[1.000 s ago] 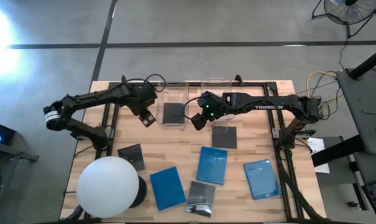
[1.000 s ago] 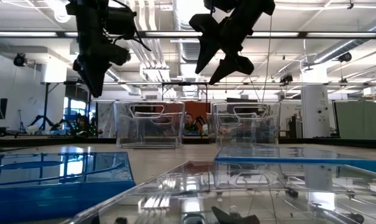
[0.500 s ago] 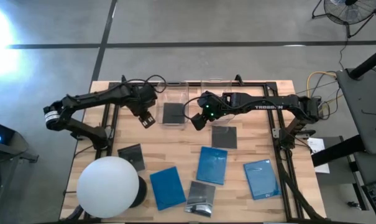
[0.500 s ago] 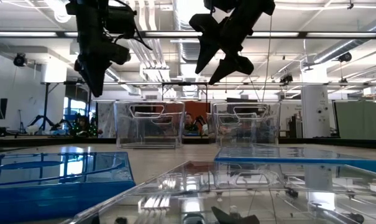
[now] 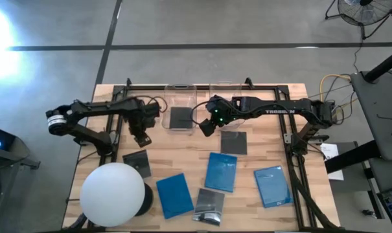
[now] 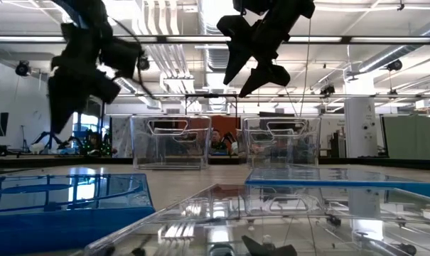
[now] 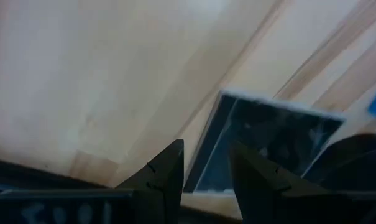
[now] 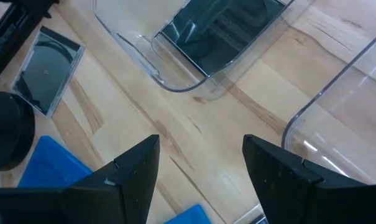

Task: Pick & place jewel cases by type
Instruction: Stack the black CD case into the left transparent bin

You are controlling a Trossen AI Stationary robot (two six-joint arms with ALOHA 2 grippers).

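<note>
In the high view my left gripper [image 5: 141, 137] hovers open over the table's left half, just beyond a dark jewel case [image 5: 136, 160] that lies flat by the white sphere. The left wrist view shows that case [image 7: 268, 140] ahead of my left gripper [image 7: 206, 171]. My right gripper [image 5: 207, 126] hangs open and empty in mid-air beside the left clear bin [image 5: 181, 97], in which a dark case [image 5: 181, 118] lies flat. Another dark case [image 5: 233, 141], three blue cases [image 5: 221, 171] [image 5: 173, 194] [image 5: 272, 186] and a glossy dark case [image 5: 208, 206] lie flat on the table.
A second clear bin [image 5: 225, 90] stands right of the first at the far edge. The big white sphere [image 5: 113, 191] on a black base fills the near left corner. The right wrist view looks past my right gripper [image 8: 200, 180] at both bins [image 8: 175, 81] [image 8: 337, 99].
My left gripper has swung from beside the left bin toward the table's near left, ending over the bare wood just beyond the dark case by the sphere. The cases have stayed where they were.
</note>
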